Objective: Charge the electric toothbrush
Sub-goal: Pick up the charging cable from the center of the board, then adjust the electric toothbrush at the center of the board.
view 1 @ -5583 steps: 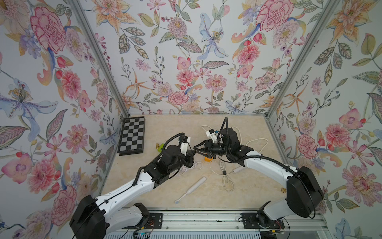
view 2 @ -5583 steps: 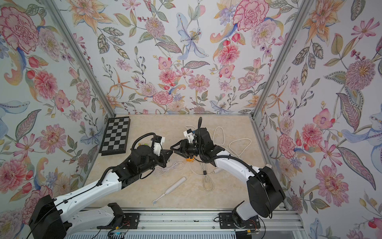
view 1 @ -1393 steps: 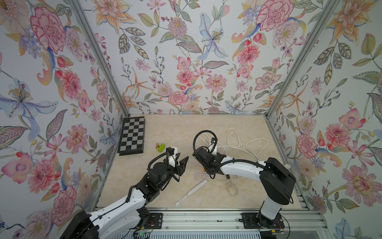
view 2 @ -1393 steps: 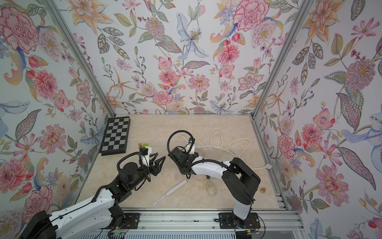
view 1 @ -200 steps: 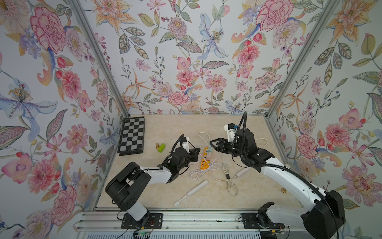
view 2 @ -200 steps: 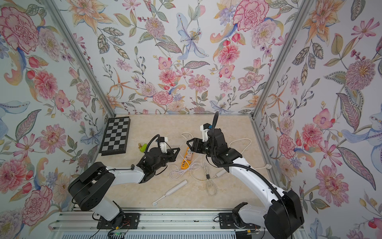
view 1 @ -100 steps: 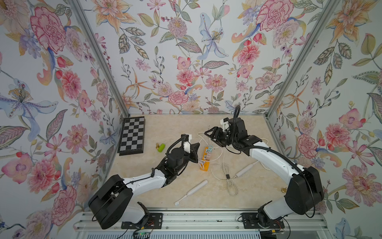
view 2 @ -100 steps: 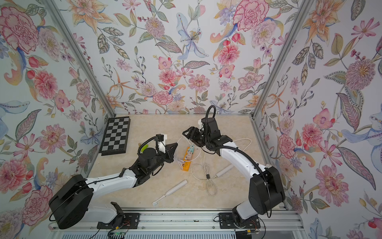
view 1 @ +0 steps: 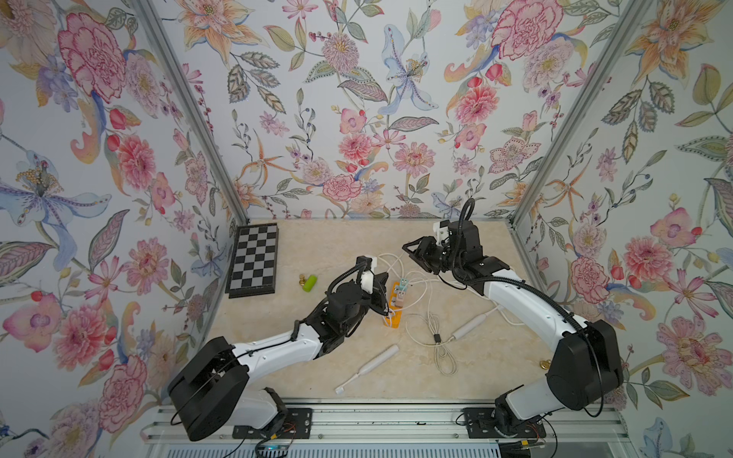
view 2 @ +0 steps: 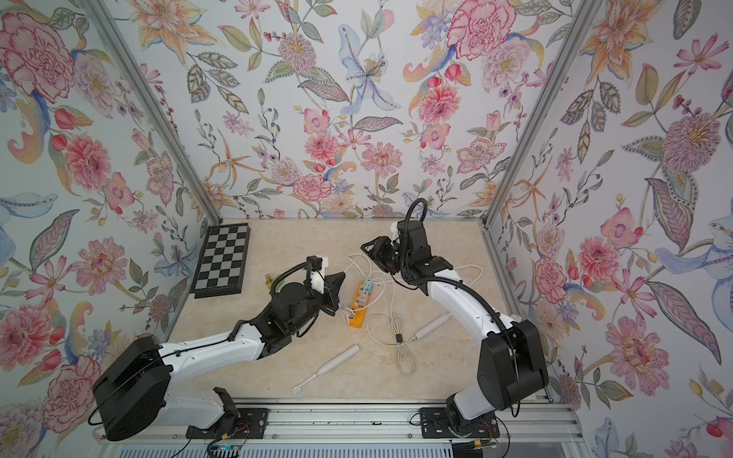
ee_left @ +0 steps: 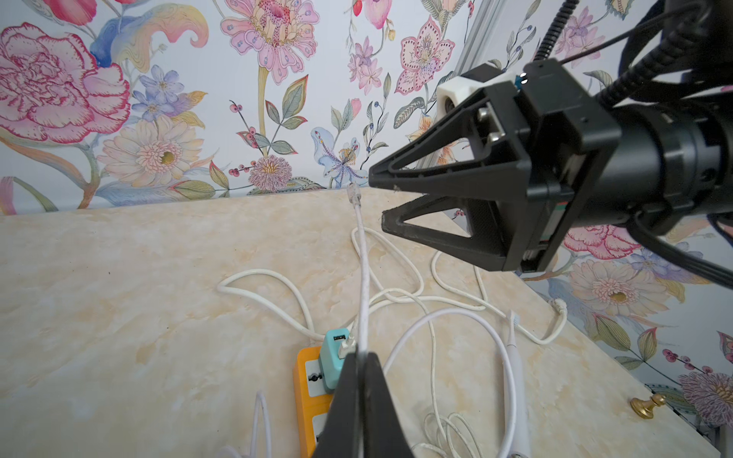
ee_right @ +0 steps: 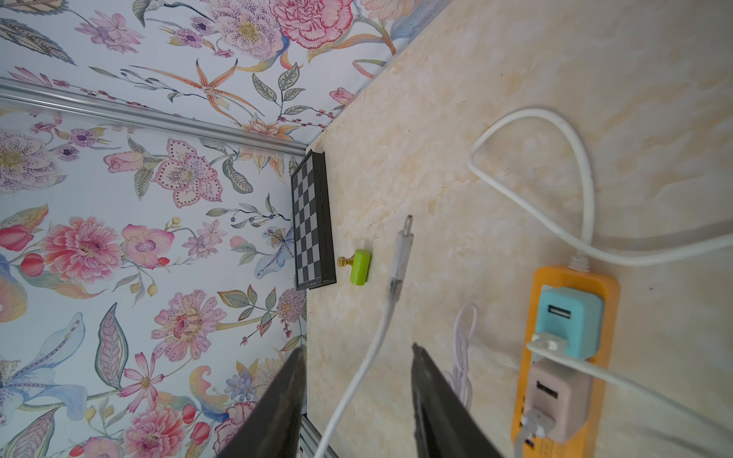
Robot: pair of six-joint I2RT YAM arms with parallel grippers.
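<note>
Left gripper (ee_left: 359, 357): pinched shut on the white charging cable (ee_left: 363, 269).
Right gripper (ee_right: 357, 348): parted astride it; you should close just behind the barrel plug (ee_right: 402, 246).
Electric toothbrush (view 1: 369, 366): lying well to the near side of both jaws.

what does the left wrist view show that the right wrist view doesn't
Only the left wrist view: the left claw shut on the white cable, the right claw seen from outside, and a toothbrush.
Only the right wrist view: the chessboard, the green cylinder, the pink adapter, and the right claw's own fingers standing apart.
Both: the orange power strip, the teal adapter, and the white cable's plug end.
</note>
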